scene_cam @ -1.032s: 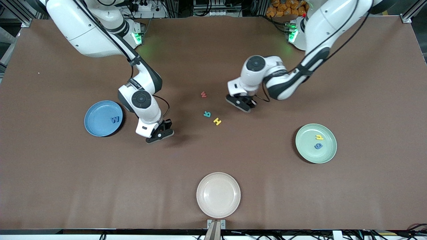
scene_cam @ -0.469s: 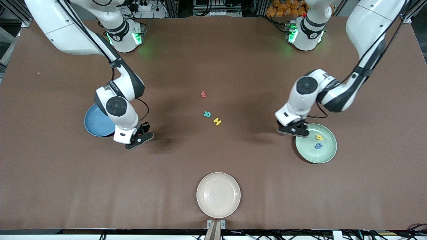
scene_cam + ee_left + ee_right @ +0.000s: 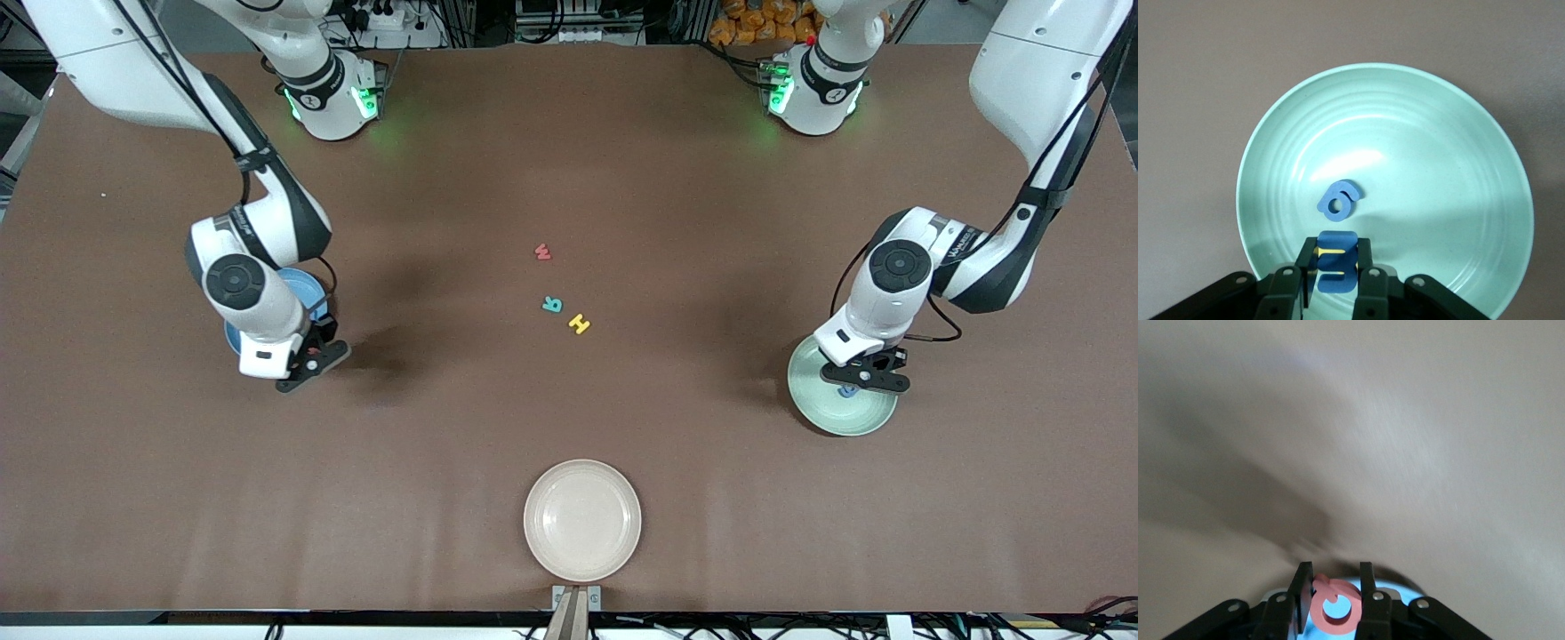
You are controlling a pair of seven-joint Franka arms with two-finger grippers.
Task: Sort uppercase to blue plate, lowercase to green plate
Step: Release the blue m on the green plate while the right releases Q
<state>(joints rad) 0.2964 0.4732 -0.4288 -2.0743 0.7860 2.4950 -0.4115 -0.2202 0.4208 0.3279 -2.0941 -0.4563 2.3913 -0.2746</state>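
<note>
While both arms carry a letter apiece, we log the sort as roughly half done. Our left gripper (image 3: 864,380) hangs over the green plate (image 3: 822,413), its fingers (image 3: 1307,267) closed on a blue lowercase letter (image 3: 1336,270) whose exact shape we cannot read; the blue g (image 3: 1340,199) already lies in that plate, and a strip of yellow seen between the fingers is probably the curved yellow h (image 3: 1335,251). Our right gripper (image 3: 309,360) is over the edge of the blue plate (image 3: 305,289), at the side toward the middle of the desk (image 3: 569,418), fingers (image 3: 1300,593) closed on the red Q (image 3: 1335,607). Most of that plate is covered by the arm in the front view, so we cannot see what lies in it now. Still loose mid-desk: the small red w (image 3: 542,252), with the teal R (image 3: 552,304) nearer the front camera and the yellow H (image 3: 580,324) just beside the R. The cream plate (image 3: 581,520) sits at the camera edge of the desk, with nothing in it. Left to do, by our judgement: two releases, then R and H to blue, w to green. Against the frame one second earlier: both grippers were near the central cluster and both plates lay uncovered, showing a blue W in the blue plate and h and g in the green; each arm has since swung outward to its plate, while w, R and H have not shifted.
</note>
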